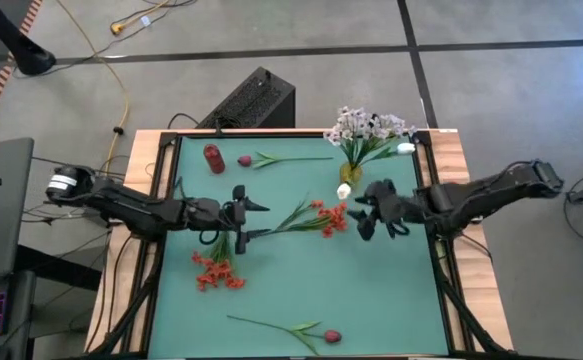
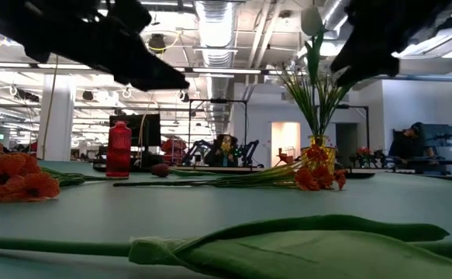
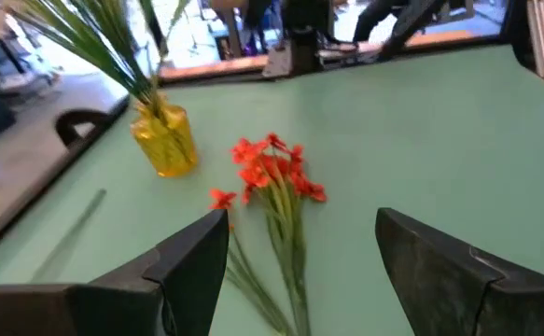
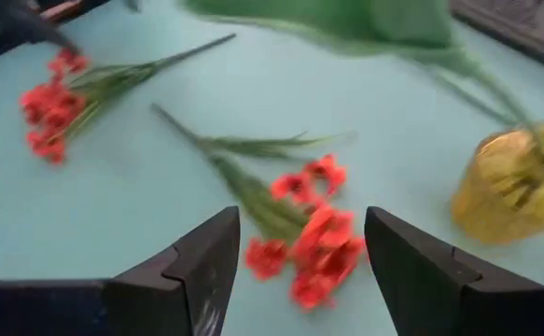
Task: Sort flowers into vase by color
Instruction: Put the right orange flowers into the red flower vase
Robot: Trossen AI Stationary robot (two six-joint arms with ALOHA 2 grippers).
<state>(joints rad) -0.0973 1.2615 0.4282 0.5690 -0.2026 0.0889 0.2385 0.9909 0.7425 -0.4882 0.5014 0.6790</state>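
Note:
One orange-red spray (image 1: 323, 217) (image 3: 272, 168) (image 4: 313, 233) lies flat mid-table. My left gripper (image 1: 259, 220) (image 3: 299, 219) hovers open over its stem end, and my right gripper (image 1: 363, 212) (image 4: 301, 219) hovers open just right of its blossoms. A second orange-red spray (image 1: 216, 270) (image 4: 52, 107) lies nearer the left arm. The yellow vase (image 1: 351, 172) (image 2: 319, 151) holds white blossoms (image 1: 371, 127) and a tall stem topped by a white bud (image 2: 311, 19). A pink bud (image 1: 244, 160) lies beside the red vase (image 1: 213, 158), and another (image 1: 332, 336) lies near the near edge.
A raised black frame (image 1: 441, 250) borders the green mat. A black box (image 1: 256, 100) sits beyond the far edge. In the low view, the near flower's leaf (image 2: 288, 232) fills the foreground. Open mat lies to the right, between the right arm and the near edge.

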